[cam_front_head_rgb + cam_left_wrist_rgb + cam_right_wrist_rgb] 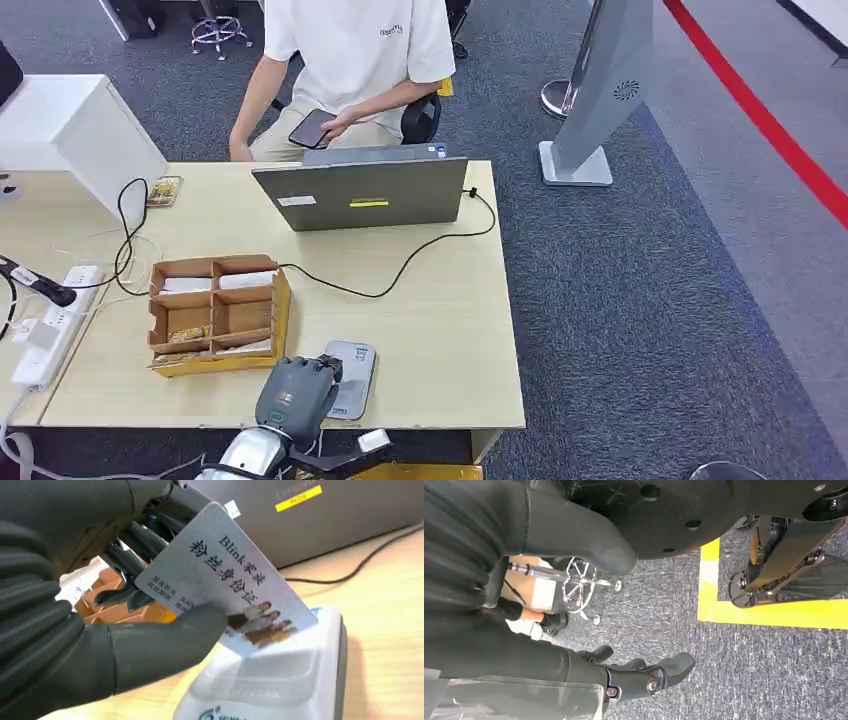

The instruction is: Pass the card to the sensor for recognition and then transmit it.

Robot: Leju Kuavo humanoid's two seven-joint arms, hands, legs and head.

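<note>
My left hand (pixel 295 395) hovers at the near edge of the table (pixel 440 310), over the grey card sensor (pixel 352 375). Seen from the left wrist, that hand (pixel 90 630) pinches a pale card (pixel 225 580) between thumb and fingers. The card carries printed text and a small group photo, and it tilts just above the top of the sensor (pixel 280 680); whether they touch I cannot tell. My right hand (pixel 499 645) hangs over the carpet with its fingers (pixel 664 672) stretched out, apart from the thumb, and nothing in it.
A cardboard box (pixel 215 315) with compartments holding cards stands left of the sensor. A grey laptop (pixel 365 190) sits at the table's far side, its cable (pixel 400 270) running across the top. A power strip (pixel 50 325) lies far left. A seated person (pixel 350 50) holds a phone beyond the table.
</note>
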